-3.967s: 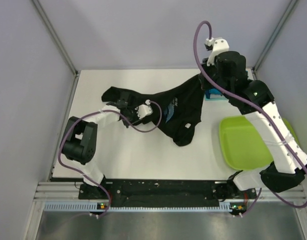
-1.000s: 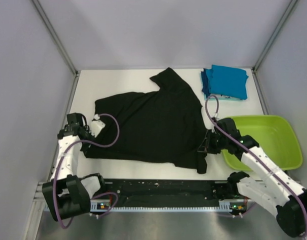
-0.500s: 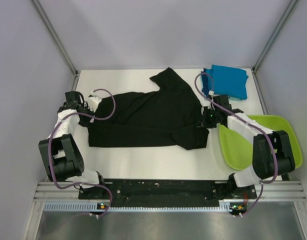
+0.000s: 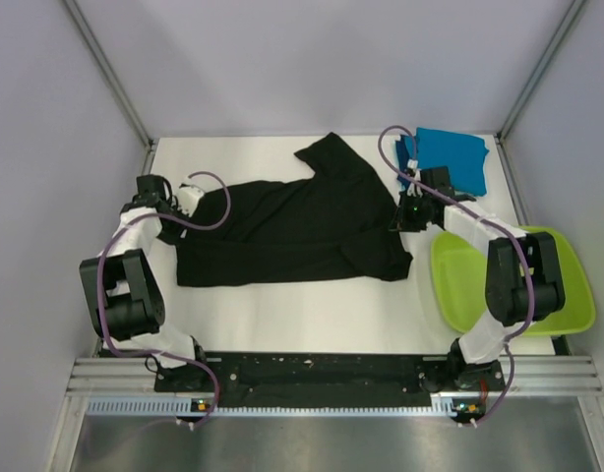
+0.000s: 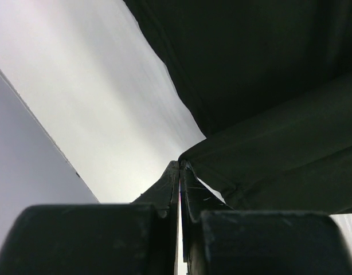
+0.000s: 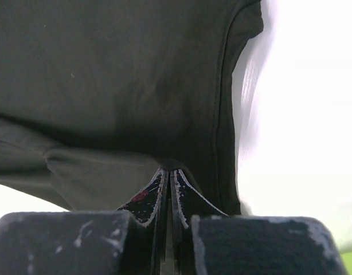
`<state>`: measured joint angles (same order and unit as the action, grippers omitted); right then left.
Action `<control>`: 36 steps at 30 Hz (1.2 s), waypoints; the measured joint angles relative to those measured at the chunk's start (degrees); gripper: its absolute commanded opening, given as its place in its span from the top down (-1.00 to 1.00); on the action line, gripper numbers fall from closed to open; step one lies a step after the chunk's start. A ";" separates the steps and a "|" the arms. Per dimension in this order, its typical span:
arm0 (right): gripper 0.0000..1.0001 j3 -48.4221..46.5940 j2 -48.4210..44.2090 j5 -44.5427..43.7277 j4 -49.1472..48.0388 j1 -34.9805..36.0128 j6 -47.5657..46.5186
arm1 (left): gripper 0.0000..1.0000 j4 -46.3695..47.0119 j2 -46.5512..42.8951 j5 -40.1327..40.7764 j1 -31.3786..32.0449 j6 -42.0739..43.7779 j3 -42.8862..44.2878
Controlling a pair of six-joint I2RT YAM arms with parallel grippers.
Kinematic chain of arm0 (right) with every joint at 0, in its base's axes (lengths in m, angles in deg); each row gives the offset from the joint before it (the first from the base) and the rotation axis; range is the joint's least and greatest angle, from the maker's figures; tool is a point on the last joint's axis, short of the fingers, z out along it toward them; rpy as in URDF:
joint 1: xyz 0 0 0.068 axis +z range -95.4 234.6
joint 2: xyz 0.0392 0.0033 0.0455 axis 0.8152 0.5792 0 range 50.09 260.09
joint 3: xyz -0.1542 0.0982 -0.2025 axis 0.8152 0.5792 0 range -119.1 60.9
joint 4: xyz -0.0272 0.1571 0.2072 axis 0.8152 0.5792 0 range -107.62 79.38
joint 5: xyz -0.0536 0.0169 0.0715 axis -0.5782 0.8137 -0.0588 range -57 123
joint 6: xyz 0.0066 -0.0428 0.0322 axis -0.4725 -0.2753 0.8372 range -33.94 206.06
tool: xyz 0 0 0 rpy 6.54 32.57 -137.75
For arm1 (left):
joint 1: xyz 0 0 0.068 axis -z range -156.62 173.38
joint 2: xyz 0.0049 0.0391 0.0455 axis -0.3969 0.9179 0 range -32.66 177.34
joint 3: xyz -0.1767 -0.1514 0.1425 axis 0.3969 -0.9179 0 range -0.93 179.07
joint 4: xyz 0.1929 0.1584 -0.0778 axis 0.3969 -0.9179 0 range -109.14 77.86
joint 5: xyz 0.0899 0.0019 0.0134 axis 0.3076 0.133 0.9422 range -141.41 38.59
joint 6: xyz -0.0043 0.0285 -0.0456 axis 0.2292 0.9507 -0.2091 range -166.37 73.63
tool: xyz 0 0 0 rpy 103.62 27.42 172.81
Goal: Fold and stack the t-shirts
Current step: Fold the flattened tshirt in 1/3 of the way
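The black t-shirt (image 4: 292, 226) lies spread across the middle of the white table, its near part doubled over toward the far side; no print shows. My left gripper (image 4: 174, 214) is at its left edge, shut on a corner of the black cloth (image 5: 268, 74), fingertips together (image 5: 180, 167). My right gripper (image 4: 399, 223) is at the shirt's right edge, shut on a fold of the black cloth (image 6: 107, 69), fingertips pinched (image 6: 169, 172). The folded teal-blue t-shirts (image 4: 450, 162) lie stacked at the far right corner, just beyond the right arm.
A lime-green plastic tub (image 4: 509, 285) stands at the right edge, close to the right arm's elbow. Grey walls and metal posts close in the table (image 4: 282, 305) on the left, far and right sides.
Both grippers have carried the shirt's near edge away from the bases toward the far side, folding it over itself. The shirt now lies flatter and narrower front to back.
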<state>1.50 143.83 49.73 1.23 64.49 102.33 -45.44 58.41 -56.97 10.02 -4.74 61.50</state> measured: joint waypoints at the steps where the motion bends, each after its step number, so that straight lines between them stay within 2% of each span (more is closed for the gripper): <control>1: 1.00 -0.50 0.70 -0.17 0.00 0.00 -0.26 | 1.00 0.39 0.22 0.48 0.11 -0.09 -0.04; 7: 1.00 -3.74 5.31 -2.25 0.31 0.00 -1.79 | 0.96 2.23 2.86 2.45 0.13 -2.56 0.20; 8: 0.91 -3.96 5.60 -2.64 0.46 0.00 -2.03 | 0.68 2.34 3.28 2.43 0.13 -2.84 0.31; 10: 0.44 -4.70 6.08 -3.54 0.87 0.00 -2.49 | 0.20 2.58 4.09 2.43 0.13 -3.54 0.79; 12: 0.18 -6.05 6.56 -4.85 1.38 0.00 -2.99 | 0.07 2.80 4.98 2.47 0.13 -4.48 2.08; 14: -0.10 -7.89 6.84 -6.73 2.67 0.00 -3.34 | 0.02 2.78 5.97 2.69 0.13 -5.14 4.04; 18: -0.30 -9.38 4.83 -12.76 6.29 0.81 -2.84 | 0.07 2.78 5.25 2.14 0.26 -5.60 7.30; 22: -0.32 -6.78 -3.72 -18.88 11.80 2.91 -0.46 | 0.10 1.86 -3.98 0.09 2.84 -0.07 1.75; 26: -0.32 -1.86 -10.21 -20.94 15.30 5.90 2.60 | -0.09 -0.66 -14.82 -2.69 9.53 9.86 -9.73; 28: -0.32 1.33 -10.67 -21.42 16.28 7.04 4.04 | -0.14 -1.97 -16.70 -3.65 11.19 13.57 -14.67; 32: -0.31 7.30 -9.62 -20.04 16.24 8.00 5.90 | -0.15 -0.35 -14.93 -2.47 10.97 18.01 -20.87; 33: -0.28 8.24 -8.76 -19.17 15.52 8.00 6.45 | -0.15 1.46 -14.21 -1.97 10.93 18.73 -22.03; 34: -0.16 8.83 -7.76 -18.51 14.60 8.00 6.80 | -0.11 2.82 -13.57 -1.49 10.93 19.17 -22.69; 35: 0.01 9.22 -6.54 -18.03 13.46 8.00 7.02 | -0.03 4.52 -12.94 -0.74 10.93 19.71 -23.02; 36: 0.25 9.64 -5.20 -17.75 12.35 8.00 7.17 | 0.16 5.90 -12.92 -0.48 10.99 19.85 -23.21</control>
<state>11.14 138.62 31.98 13.58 72.49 109.50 -39.54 45.49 -57.45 21.01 15.10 38.29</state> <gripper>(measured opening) 0.601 0.570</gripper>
